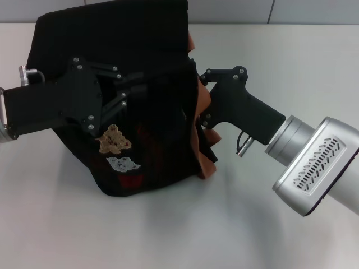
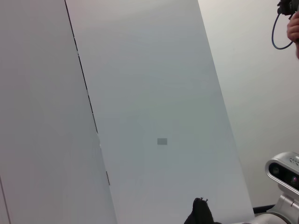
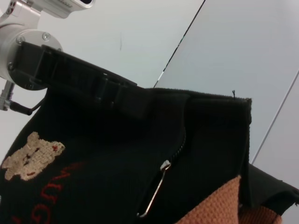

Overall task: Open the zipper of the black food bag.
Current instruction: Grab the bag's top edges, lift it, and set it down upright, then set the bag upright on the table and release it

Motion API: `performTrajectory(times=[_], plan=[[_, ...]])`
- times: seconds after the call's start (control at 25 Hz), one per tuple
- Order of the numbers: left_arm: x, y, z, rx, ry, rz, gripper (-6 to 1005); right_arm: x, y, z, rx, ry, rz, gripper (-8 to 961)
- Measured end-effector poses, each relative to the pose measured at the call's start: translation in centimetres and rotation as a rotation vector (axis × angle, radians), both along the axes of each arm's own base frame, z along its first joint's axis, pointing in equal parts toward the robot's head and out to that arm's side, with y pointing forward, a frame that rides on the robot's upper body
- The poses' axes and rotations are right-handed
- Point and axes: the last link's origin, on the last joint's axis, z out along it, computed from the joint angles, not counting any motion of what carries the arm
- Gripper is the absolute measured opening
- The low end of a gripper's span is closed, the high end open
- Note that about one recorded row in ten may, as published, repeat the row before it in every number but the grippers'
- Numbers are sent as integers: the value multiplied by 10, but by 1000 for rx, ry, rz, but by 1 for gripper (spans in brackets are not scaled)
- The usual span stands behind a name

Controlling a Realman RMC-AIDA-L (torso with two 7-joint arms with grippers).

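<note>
The black food bag is held up above the white table by my left gripper, with its tan bear patch, white bear patch and red lettering facing up. Its tan-brown handles bunch at its right edge. My left gripper reaches from the left over the bag's upper face. My right gripper comes in from the right against the handle edge, its tips hidden by the bag. The right wrist view shows the black food bag close up, with the zipper running down to its silver oblong pull tab, which hangs free. The left gripper's body lies along the bag's top.
The white table extends in front of the bag and to both sides. The left wrist view faces pale wall panels, with a scrap of black at the bottom and the right arm's wrist camera at the lower right.
</note>
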Motion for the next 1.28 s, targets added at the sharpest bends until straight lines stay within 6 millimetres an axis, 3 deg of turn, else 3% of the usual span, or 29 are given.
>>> performTrajectory(times=[0.24,0.6,0.96,1.28], plan=[[-5,-4,4,33,-45,29,99,5,2,0,4,-21,-17,-2],[-25,-17,22,134,-115,102,99,27,9,2,26,-83,-113,-1],[-42,-25,35,204,-166,171,99,60,10,22,127,-64,-254,0],[-44,-25,34,203,-167,177,95,56,8,25,131,-24,-241,54]])
